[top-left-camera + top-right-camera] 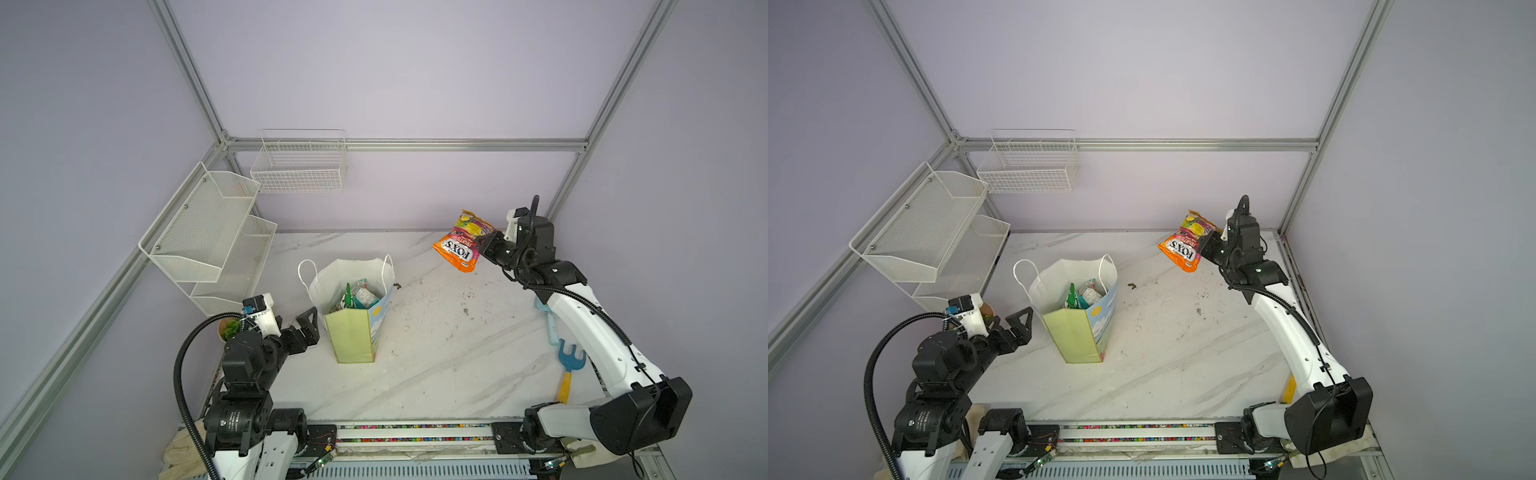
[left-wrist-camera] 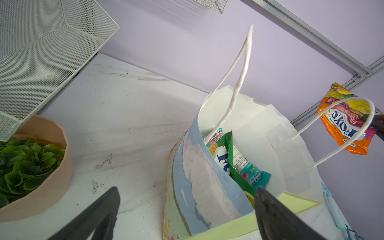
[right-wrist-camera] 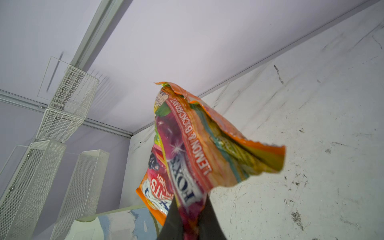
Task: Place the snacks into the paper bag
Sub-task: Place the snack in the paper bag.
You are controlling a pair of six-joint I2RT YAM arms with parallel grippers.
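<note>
One orange-pink FOX'S packet (image 1: 459,245) hangs in the air over the far right part of the marble table (image 1: 436,357). The right gripper (image 1: 483,245) pinches it at one edge, well apart from the paper bag (image 1: 351,338). The bag stands upright left of centre with its mouth open and its cord handles (image 2: 239,79) raised above the rim. A green-yellow packet (image 2: 230,149), a teal packet (image 2: 253,176) and others lie inside. The left gripper (image 1: 308,328), fingers spread wide, sits just beside the bag's pale green panel. A potted plant (image 2: 27,166), a mesh shelf (image 1: 208,232), a wire basket (image 1: 299,166) and a blue rake (image 1: 570,361) stand at the edges.
</note>
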